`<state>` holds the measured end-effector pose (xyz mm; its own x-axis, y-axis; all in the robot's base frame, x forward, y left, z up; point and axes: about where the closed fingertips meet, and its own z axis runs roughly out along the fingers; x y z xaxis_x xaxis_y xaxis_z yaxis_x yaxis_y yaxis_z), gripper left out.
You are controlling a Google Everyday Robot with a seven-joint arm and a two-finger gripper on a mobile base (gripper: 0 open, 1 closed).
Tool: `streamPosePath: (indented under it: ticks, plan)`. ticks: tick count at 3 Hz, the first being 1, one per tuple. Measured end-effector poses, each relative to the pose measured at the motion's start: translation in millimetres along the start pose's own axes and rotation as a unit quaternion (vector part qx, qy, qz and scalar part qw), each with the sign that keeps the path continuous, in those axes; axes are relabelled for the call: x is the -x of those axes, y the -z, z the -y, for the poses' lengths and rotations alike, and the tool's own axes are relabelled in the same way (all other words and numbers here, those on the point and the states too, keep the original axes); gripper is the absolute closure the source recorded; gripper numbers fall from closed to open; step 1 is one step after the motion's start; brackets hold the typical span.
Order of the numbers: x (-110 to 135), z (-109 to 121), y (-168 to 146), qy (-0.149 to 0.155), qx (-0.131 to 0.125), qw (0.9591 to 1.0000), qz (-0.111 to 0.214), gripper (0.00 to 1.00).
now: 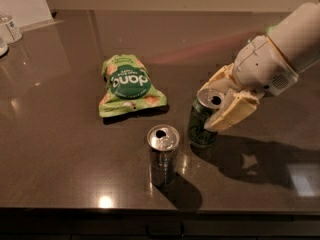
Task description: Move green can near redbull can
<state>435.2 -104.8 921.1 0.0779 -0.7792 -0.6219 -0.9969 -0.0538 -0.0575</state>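
The green can stands upright on the dark table, right of centre, with dark green patterned sides and a silver top. My gripper comes in from the upper right and is shut on the can's upper part, its cream fingers on either side of the rim. The redbull can is a slim silver-grey can standing upright just left of and in front of the green can, a small gap apart.
A flat green snack bag lies behind the cans to the left. Two small clear containers stand at the far left edge. The table's front edge runs close below the redbull can.
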Motion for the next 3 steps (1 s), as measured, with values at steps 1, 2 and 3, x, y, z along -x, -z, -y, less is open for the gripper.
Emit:
streamPosePath:
  ticks: [1,2,3]
  plan:
    - [3,-15,-11,0.008,0.018,0.9998,0.0,1.0]
    - [8,-28,-18,0.018,0.032,0.9993,0.0,1.0]
    - [12,-37,-23,0.024,0.042,0.9989,0.001,0.84]
